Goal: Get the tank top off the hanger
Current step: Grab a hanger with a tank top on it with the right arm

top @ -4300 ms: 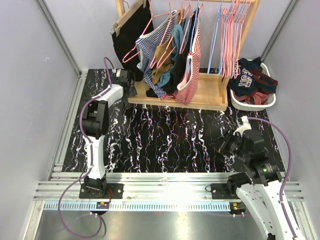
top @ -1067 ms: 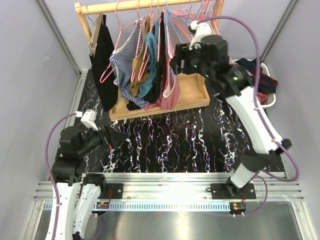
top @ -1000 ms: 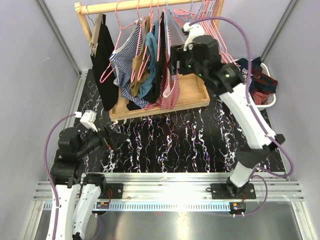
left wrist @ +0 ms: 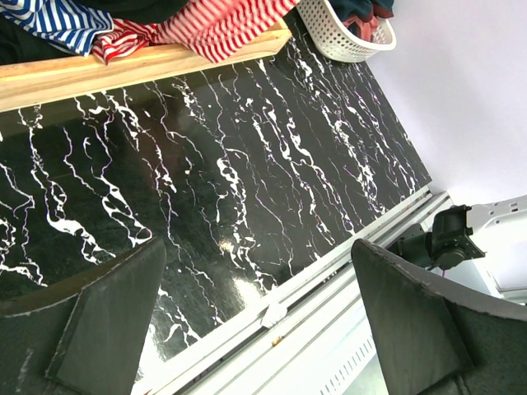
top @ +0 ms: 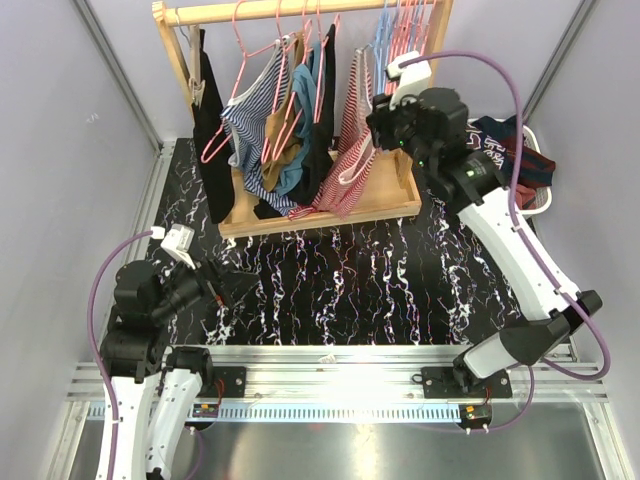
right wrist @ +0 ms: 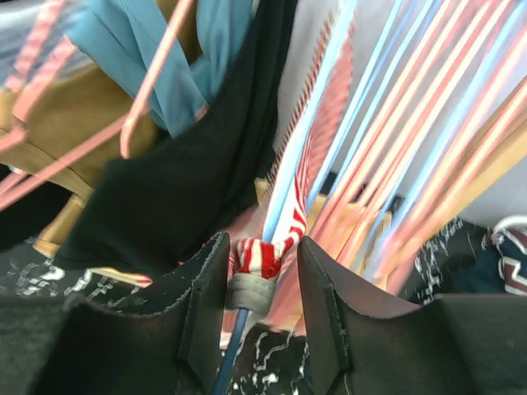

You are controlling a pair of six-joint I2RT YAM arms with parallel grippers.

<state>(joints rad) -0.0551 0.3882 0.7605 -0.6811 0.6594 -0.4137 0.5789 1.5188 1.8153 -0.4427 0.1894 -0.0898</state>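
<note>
On an arm stretched high across the table [top: 400, 280], the right gripper [top: 378, 122] pinches the bunched strap of the red-and-white striped tank top [top: 350, 170], the rightmost garment on the wooden rack [top: 300, 10], hung on a blue hanger [right wrist: 237, 333]. The left gripper [top: 228, 283] hovers well above the table at the near left, its 2 fingers spread wide. The rack's wooden tray [top: 395, 195] catches the garments' hems, and the white basket [top: 537, 205] beside it holds dark crumpled clothes [top: 500, 150]. Only the right wrist view shows strap and hanger between the pads.
</note>
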